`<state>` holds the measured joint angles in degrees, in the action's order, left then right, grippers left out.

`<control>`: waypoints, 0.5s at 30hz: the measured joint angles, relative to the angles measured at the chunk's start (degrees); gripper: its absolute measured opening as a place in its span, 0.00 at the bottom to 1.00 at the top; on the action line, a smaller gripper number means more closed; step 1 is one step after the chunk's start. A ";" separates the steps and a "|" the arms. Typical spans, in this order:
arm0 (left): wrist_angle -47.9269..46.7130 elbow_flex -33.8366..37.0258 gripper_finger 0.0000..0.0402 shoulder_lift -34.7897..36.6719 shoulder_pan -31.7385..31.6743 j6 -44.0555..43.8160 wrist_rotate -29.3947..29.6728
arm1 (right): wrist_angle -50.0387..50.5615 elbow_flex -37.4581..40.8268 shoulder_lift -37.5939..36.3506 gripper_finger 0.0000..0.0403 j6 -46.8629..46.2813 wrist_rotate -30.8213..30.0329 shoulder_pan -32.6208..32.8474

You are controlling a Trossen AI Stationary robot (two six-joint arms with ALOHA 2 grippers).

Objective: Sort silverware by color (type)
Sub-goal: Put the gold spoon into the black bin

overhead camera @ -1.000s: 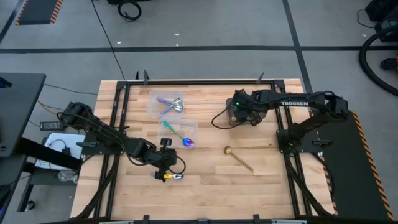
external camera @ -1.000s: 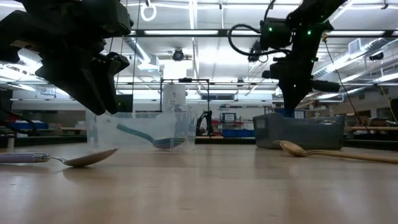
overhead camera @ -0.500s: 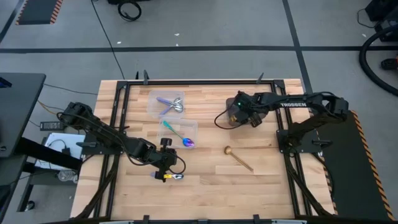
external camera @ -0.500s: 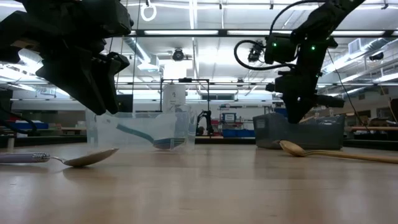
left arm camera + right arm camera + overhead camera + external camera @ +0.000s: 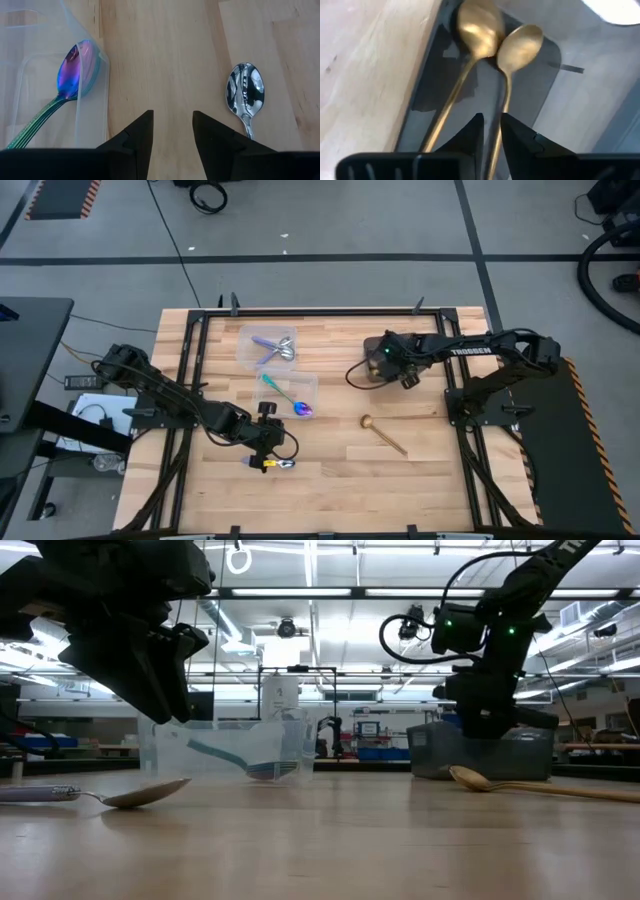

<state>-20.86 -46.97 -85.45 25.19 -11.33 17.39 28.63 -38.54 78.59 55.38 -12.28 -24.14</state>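
Note:
A lavender-handled, silver-headed spoon lies flat on the table near my left gripper, which is open and hovers beside it. A teal spoon with a purple head lies in a clear tub. Lavender utensils lie in a second clear tub. One gold spoon lies on the table. My right gripper is low over the dark grey bin, opening around a gold spoon; another gold spoon lies in the bin. My right gripper is letting go of the gold spoon's handle between its two fingers, which run along the handle from its free end. The spoon's bowl is down in the dark grey bin beside the other gold spoon. How far back the handle reaches does not show.
The table is framed by a dark rail. Bare wood lies between the tubs and the gold spoon and along the near edge. The two clear tubs stand left of centre; the grey bin stands toward the far right.
My right gripper has come down toward the dark grey bin and shifted slightly toward the table's right and near edges, carrying the gold spoon. The left arm and the spoons on the table have stayed put.

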 joint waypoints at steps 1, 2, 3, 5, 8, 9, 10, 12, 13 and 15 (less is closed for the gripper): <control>0.02 0.01 0.36 0.00 0.00 0.00 -0.02 | -0.40 0.00 0.00 0.20 -0.49 0.02 0.02; 0.08 -0.01 0.36 0.00 0.00 -0.02 -0.01 | -0.68 0.00 0.00 0.21 -1.00 0.03 0.10; 0.15 0.01 0.36 0.00 0.00 -0.02 -0.02 | -0.73 0.00 0.00 0.21 -1.21 0.03 0.17; 0.15 0.01 0.36 0.00 0.00 -0.02 0.00 | -0.79 0.00 0.00 0.23 -1.27 -0.02 0.55; 0.11 -0.01 0.36 0.00 0.00 -0.84 -0.02 | -0.74 -0.04 0.00 0.24 -1.55 -0.31 1.43; 0.09 0.01 0.36 0.00 0.00 -1.38 -0.02 | -0.49 -0.27 0.00 0.24 -1.85 -0.77 1.73; 0.07 0.00 0.36 0.00 0.00 -1.65 -0.02 | -0.36 -0.66 0.00 0.24 -2.53 -1.12 2.02; -0.24 0.00 0.36 0.00 0.00 -3.08 -0.04 | -0.51 -1.62 -0.18 0.24 -4.32 -1.57 2.37; -0.54 0.01 0.36 0.00 0.00 -3.50 -0.06 | -0.48 -2.15 -0.45 0.24 -5.22 -1.57 2.50; -1.21 -0.01 0.36 0.00 0.00 -4.86 -0.17 | -0.53 -3.22 -1.25 0.24 -7.15 -2.07 2.78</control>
<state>-22.06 -46.98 -85.45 25.19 -16.19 17.22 28.11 -41.76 77.34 48.23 -14.35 -21.36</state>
